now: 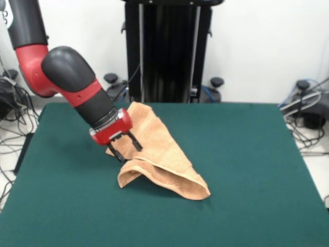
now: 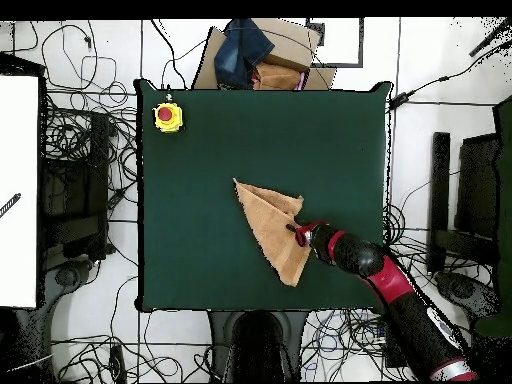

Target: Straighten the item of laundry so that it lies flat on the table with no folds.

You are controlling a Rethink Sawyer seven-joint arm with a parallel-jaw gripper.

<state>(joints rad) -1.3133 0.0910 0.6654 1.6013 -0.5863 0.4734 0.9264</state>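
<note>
The towel (image 1: 163, 157) is lying near the middle of the table (image 1: 247, 170), folded over itself into a rough triangle, one end resting toward the table's far side and the thick doubled end bulging up toward the near side. The gripper (image 1: 127, 147) is hanging at the towel's edge, angled down from the arm (image 1: 77, 82), its two dark fingers (image 1: 135, 141) standing apart with nothing between them. From the front they seem to be just touching the cloth, though I cannot be sure they are not hovering above it.

To do this step well, I would say the fingers ought to be closing on the upper layer only, close to a free corner, and then drawing it away from the fold line, low over the table, so the layer beneath is staying put. Pinching both layers would only be dragging the whole bundle along.

As for containers, a cardboard box (image 2: 262, 62) is sitting off the table beyond the edge farthest from the robot, with dark blue cloth (image 2: 243, 48) lying in it. A yellow button box (image 2: 168, 117) is sitting at a table corner, well apart from the towel.
</note>
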